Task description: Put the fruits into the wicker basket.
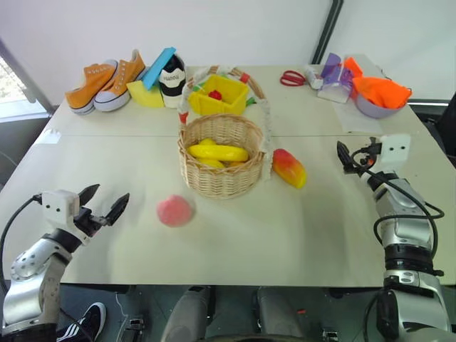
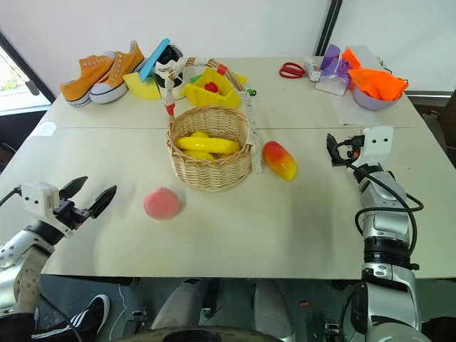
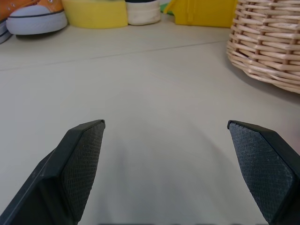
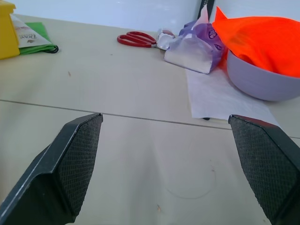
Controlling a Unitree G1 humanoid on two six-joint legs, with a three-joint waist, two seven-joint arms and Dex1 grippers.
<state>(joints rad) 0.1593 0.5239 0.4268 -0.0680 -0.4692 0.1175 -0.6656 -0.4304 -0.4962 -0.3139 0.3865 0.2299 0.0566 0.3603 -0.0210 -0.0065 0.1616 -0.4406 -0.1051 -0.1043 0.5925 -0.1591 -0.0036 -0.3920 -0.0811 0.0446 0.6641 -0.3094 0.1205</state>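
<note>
Fruits untouched: peach (image 1: 175, 211) lies in front of wicker basket (image 1: 221, 160), mango (image 1: 289, 168) just beside it. Left gripper (image 1: 102, 204) and right gripper (image 1: 343, 157) spread wide, empty. Next: reach, grasp.

White packet (image 4: 29, 35) beside green item: "Dove" legible, smaller print under it unreadable. Black-and-white shoe (image 1: 172, 77): dark lettering on white sole edge, too small to read. No other readable text, numbers or signs.
</note>
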